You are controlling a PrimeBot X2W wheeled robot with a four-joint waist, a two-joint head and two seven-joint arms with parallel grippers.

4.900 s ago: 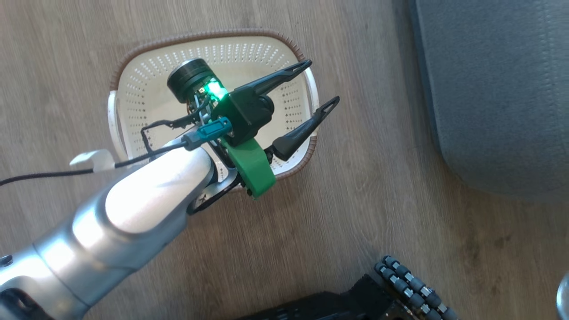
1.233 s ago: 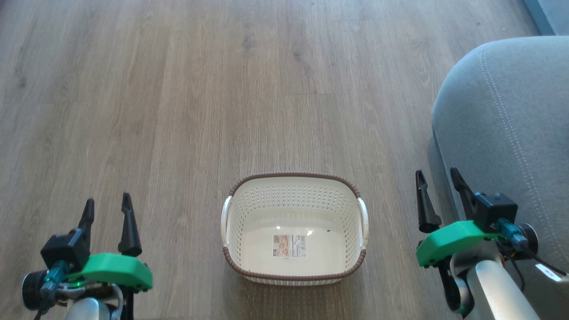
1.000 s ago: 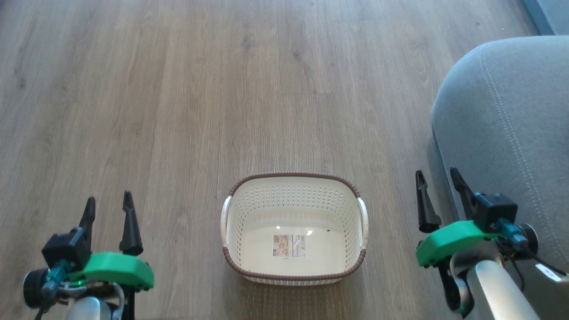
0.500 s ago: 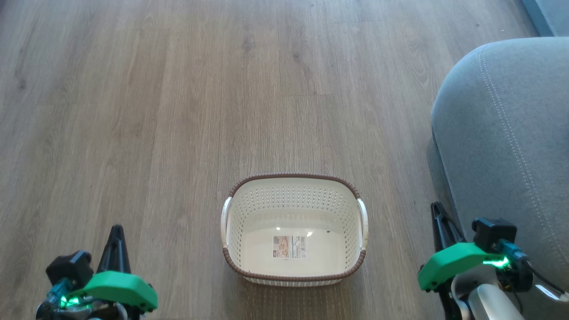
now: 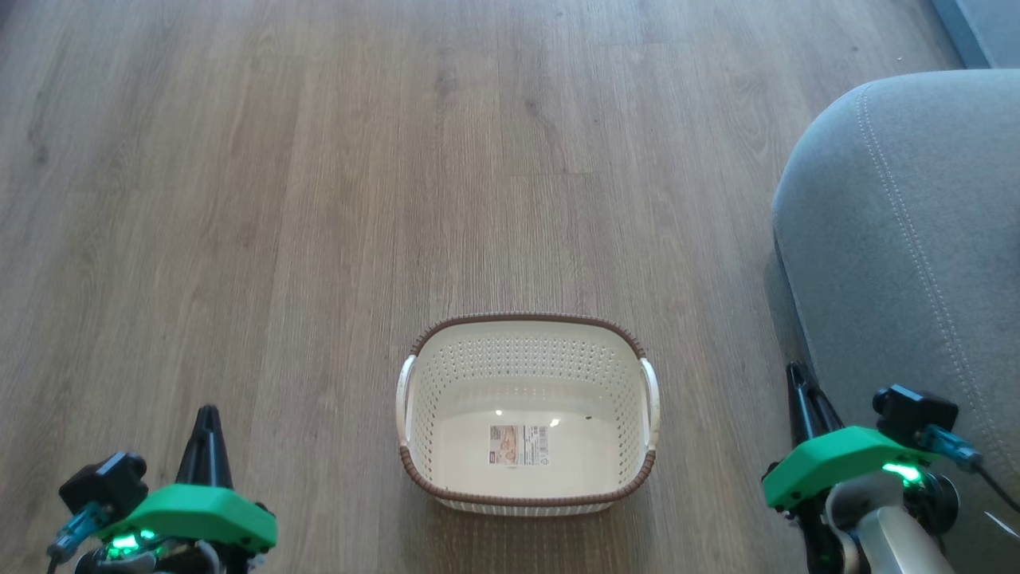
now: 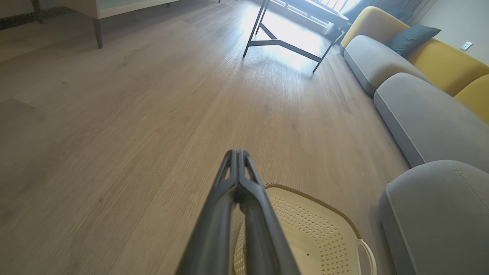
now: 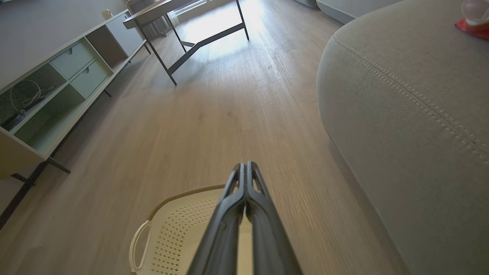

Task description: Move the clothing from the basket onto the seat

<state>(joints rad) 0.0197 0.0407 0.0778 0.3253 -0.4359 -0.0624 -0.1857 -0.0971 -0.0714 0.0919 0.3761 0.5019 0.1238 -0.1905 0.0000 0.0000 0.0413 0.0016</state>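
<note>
Clothing (image 7: 472, 26), soft bright red fabric under a pale piece, lies on the large grey upholstered seat (image 5: 900, 239) right of the small cream perforated plastic basket (image 5: 526, 319). Left hand (image 5: 207, 418) and right hand (image 5: 796, 379), flanking the basket, are pressed together; swinging either one inward could knock the light basket

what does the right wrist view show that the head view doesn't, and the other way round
Right wrist view: a shelf unit with drawers, a table's dark legs and a red item lying on the seat. Head view: the left gripper, fingers shut, and the label inside the basket. Shared: the basket, the seat, the wood floor and the shut right gripper.
</note>
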